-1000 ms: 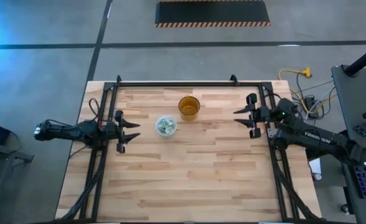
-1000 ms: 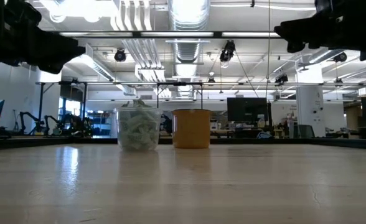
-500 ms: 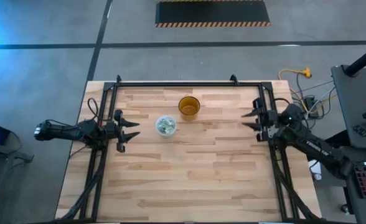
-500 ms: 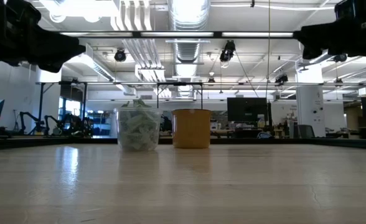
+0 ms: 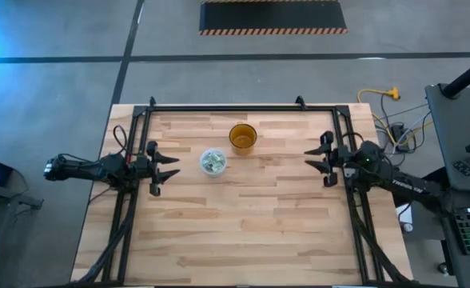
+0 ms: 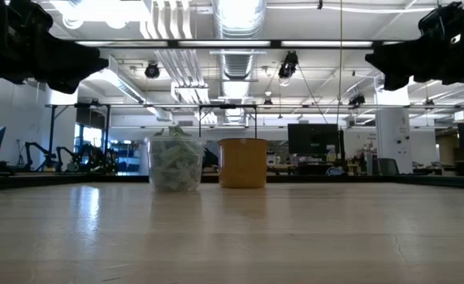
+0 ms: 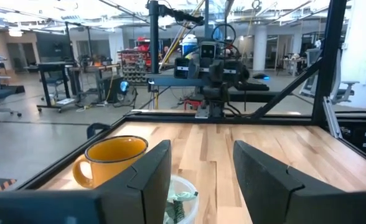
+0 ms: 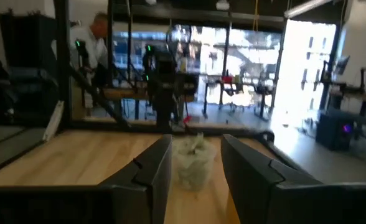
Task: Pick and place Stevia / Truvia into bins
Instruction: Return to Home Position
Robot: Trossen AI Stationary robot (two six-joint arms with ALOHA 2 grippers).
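**Sachets sit in clear cup as both arms hang at table's edges**

The sachets (image 5: 213, 163), pale green and white, lie heaped in the clear cup (image 5: 202, 162), which stands on the table (image 5: 243, 224) toward its far side, left of centre. Just beside it, apart and farther back, stands the amber cup (image 5: 242, 137); the left wrist view shows a handle on it. Seen from table height, the heap reaches the clear cup's rim, while the amber wall hides whatever that cup holds. How many sachets there are cannot be counted.

The left gripper (image 5: 171, 168) hangs above the table's left edge, pointing inward at the clear cup, its fingers (image 7: 149, 177) partly open with nothing between them. They cover most of that cup in the wrist view. The right gripper (image 5: 308, 159) hangs over the right edge, facing the cups, likewise partly open and holding nothing. Its wrist view is blurred, the clear cup a pale shape between the fingers (image 8: 147, 171), with a person (image 8: 93, 43) in the room beyond. At table height both arms are dark shapes cut off by the frame's upper corners.
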